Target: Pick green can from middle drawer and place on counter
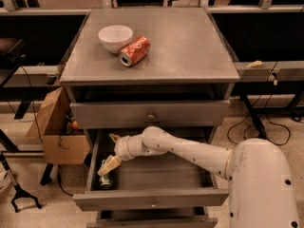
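Note:
The middle drawer (152,198) is pulled open. The green can (105,180) lies in its front left corner, partly hidden by my gripper. My gripper (107,155) reaches into the left side of the drawer just above the can, and it is open. One pale finger (109,166) points down onto the can, and the other (114,137) sticks up toward the back. The counter (180,46) is the cabinet's flat grey top.
A white bowl (115,37) and an orange-red soda can (134,51) lying on its side sit on the counter's back left. The top drawer (151,114) is partly open. A cardboard box (57,132) stands on the floor to the left of the cabinet.

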Robot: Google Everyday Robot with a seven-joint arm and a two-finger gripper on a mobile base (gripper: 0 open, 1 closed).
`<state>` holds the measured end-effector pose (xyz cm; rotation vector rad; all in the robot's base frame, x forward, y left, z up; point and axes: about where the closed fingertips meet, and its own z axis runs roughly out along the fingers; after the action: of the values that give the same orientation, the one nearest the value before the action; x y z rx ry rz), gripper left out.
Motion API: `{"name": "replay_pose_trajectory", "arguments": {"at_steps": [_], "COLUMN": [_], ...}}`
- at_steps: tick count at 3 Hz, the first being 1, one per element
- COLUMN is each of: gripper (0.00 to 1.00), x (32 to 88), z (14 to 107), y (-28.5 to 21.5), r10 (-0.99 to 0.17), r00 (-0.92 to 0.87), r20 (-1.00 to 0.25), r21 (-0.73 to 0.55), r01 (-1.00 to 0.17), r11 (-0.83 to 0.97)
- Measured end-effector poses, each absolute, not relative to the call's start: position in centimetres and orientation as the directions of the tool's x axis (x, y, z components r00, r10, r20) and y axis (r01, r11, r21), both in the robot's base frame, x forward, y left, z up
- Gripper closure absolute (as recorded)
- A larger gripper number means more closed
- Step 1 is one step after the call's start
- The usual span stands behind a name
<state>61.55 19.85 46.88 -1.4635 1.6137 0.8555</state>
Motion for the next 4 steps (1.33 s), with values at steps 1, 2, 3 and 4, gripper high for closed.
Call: {"name": "replay_pose_trajectory", "arguments": {"at_steps": [1,2,3,4], "gripper": [0.00,0.00,0.00,0.00], "x": [61.5,61.0,59.9,58.9], "z": [46.9,45.7,43.7,42.2], "y": [19.9,20.6,20.5,19.5], "r10": [-0.469,-0.455,-0.451,-0.459], "r00": [-0.033,-0.012,-0.001,-0.006], "r20": [-0.883,-0.891,-0.893,-0.888], "r21": [-0.021,-0.026,-0.032,-0.039], "r01": [-0.994,-0.997,-0.997,-0.995], "r11": [0.110,0.078,0.066,0.088]}}
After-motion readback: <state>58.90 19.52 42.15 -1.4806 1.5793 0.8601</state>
